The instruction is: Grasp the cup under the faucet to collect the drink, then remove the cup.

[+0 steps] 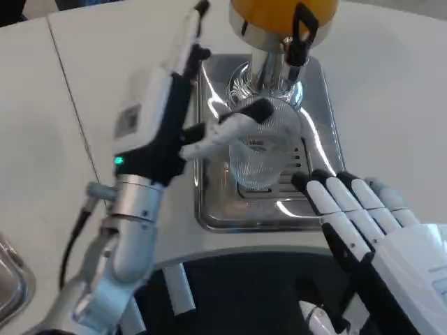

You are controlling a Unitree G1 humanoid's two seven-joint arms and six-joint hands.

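A clear ribbed cup [260, 155] stands upright on the steel drip tray [230, 216], below the chrome faucet column [269, 64] of an orange-topped dispenser [285, 12]. My left hand [164, 98] is to the left of the cup with its fingers [188, 31] stretched straight up and away from it. Only its thumb [234, 124] reaches over to the cup's upper left rim. My right hand [367, 220] hovers at the tray's front right corner, fingers spread, holding nothing. I cannot tell whether the cup holds any drink.
A black tap lever [304, 29] hangs on the dispenser's right side. White table [391, 105] surrounds the tray. A metal rim [10, 279] shows at the lower left edge. My dark body edge runs along the bottom.
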